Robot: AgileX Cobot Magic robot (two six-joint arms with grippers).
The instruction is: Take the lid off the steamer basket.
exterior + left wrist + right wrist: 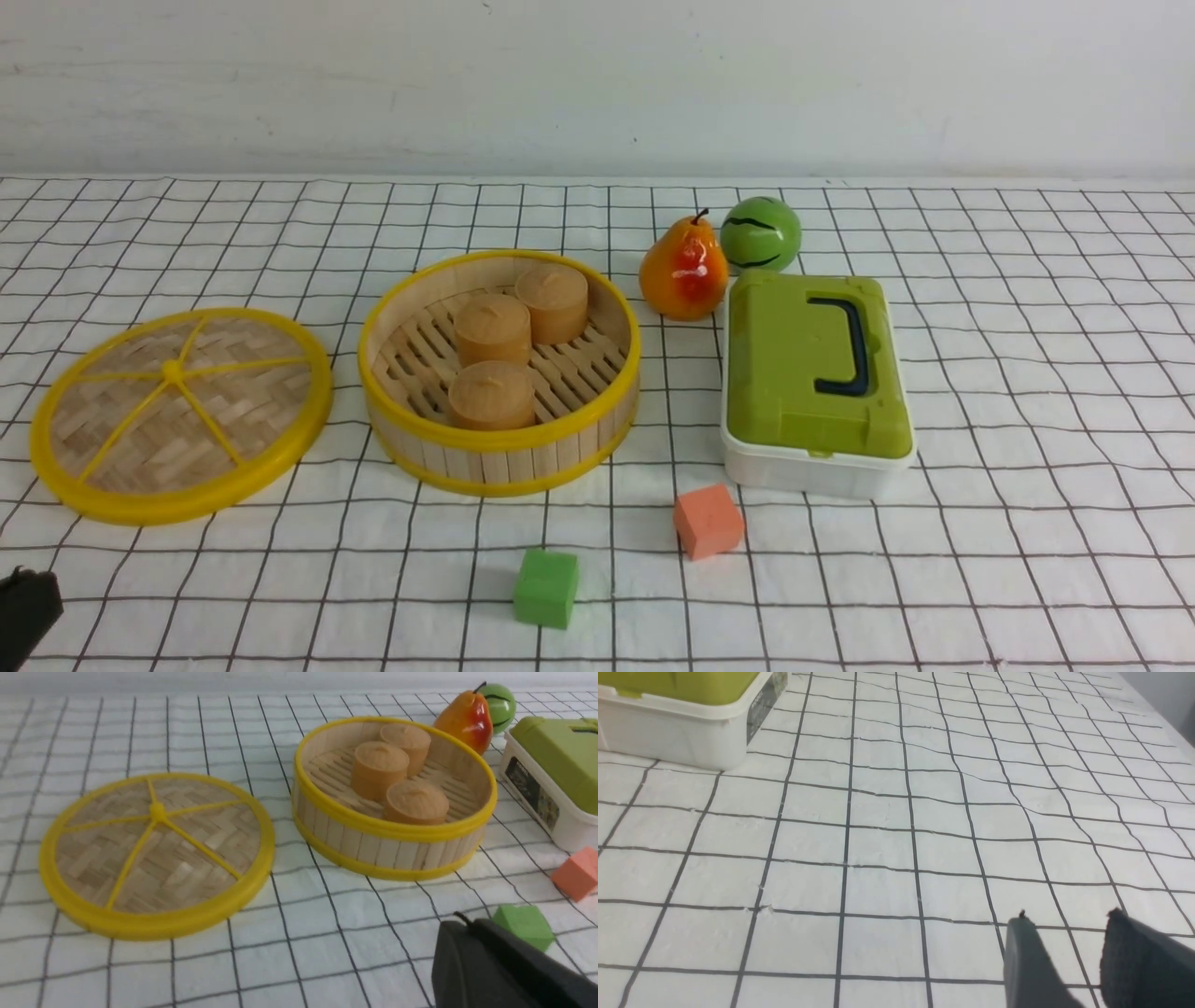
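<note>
Yellow-rimmed lid (177,401): flat on the cloth (448,597), left of the frame, beside the open steamer basket (499,457)
Left gripper (469,926): mostly cut off at lower left; pincer clenched
Right gripper (1064,919): outside the front view; fingertips stood apart, released

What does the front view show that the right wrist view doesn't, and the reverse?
Only front: bamboo lid, steamer basket with three buns, pear, green striped ball, pink and green blocks.
Only right wrist: the right gripper, open.
Both: white box with green lid, grid-patterned cloth.
</note>
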